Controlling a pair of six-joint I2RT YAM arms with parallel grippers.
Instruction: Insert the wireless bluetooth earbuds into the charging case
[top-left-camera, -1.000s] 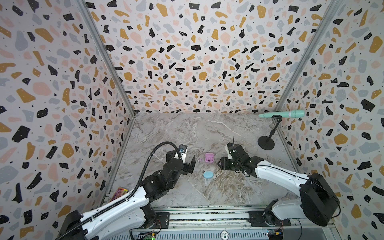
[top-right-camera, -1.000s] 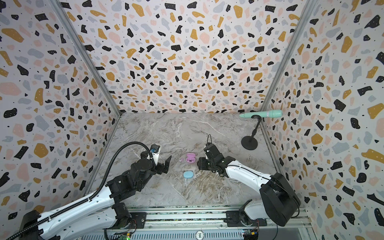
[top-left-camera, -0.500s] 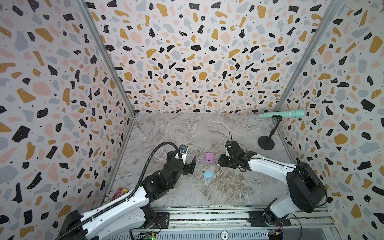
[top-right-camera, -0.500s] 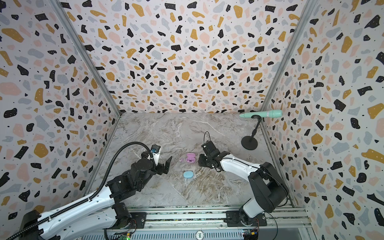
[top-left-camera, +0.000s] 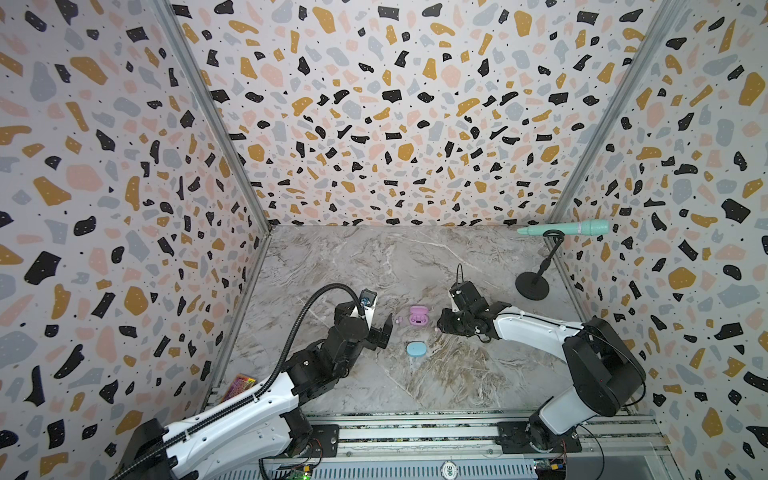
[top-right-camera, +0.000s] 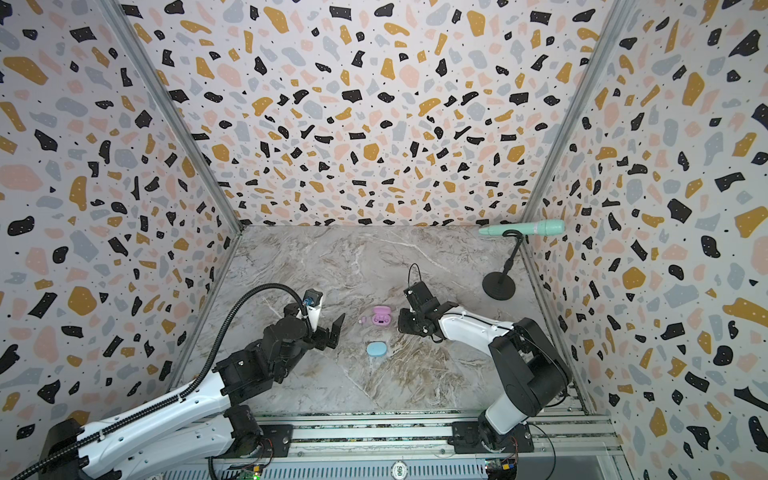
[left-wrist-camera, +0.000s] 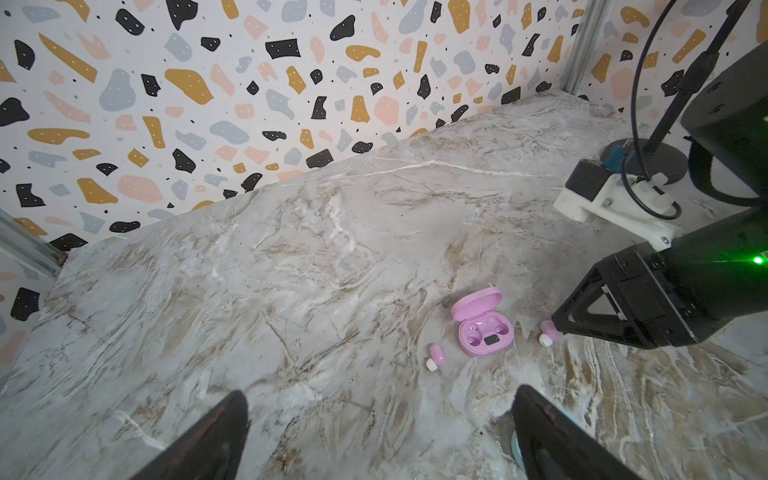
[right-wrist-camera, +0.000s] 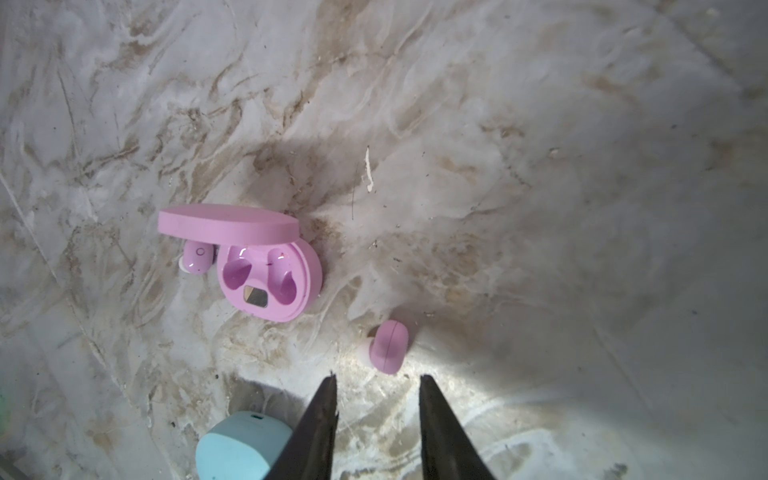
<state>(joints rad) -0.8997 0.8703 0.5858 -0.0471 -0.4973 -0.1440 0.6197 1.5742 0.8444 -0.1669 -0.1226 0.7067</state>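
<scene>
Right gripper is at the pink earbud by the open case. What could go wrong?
1. The earbud lies just past the tips of the right gripper, not between them; closing now may flick it away.
2. The open pink case sits unheld; pressing an earbud in could slide it.

- Pink charging case: smooth plastic, with a matt lid and glossy wells inside.
- Loose pink earbud: smooth satin plastic with a fine seam.
- Blue case: smooth matt plastic.
- Tabletop: marble-look, slight sheen, gritty specks.
- My right gripper: the fingers are matt black.
</scene>
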